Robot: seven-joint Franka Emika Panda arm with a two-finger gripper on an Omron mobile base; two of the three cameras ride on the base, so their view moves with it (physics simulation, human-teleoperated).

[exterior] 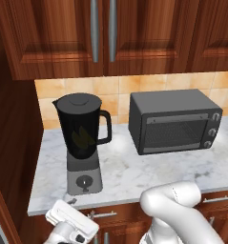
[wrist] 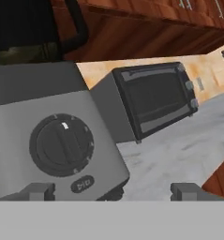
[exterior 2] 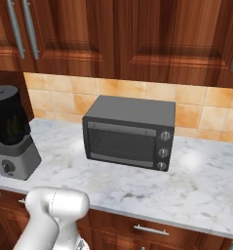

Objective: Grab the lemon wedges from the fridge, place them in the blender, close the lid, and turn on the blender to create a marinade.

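Observation:
The blender (exterior: pixel 82 143) stands at the left end of the marble counter, a dark jar on a grey square base (exterior 2: pixel 16 160). The lid (exterior: pixel 79 100) sits on the jar's mouth. Dim yellow shapes inside the jar look like the lemon wedges (exterior: pixel 82 138). In the hand view the base's round knob (wrist: pixel 62 144) is close ahead, left of centre. My gripper (wrist: pixel 113 191) is open, its fingertips (wrist: pixel 38 191) wide apart, low in front of the base, with nothing between them. The white hand (exterior: pixel 71 225) hangs at the counter's front edge. The fridge is out of view.
A dark grey toaster oven (exterior: pixel 173 121) stands right of the blender against the tiled wall. Wooden wall cabinets (exterior: pixel 103 33) hang above and drawers (exterior 2: pixel 152 229) run below the counter. A wooden side panel (exterior: pixel 13 143) closes the left.

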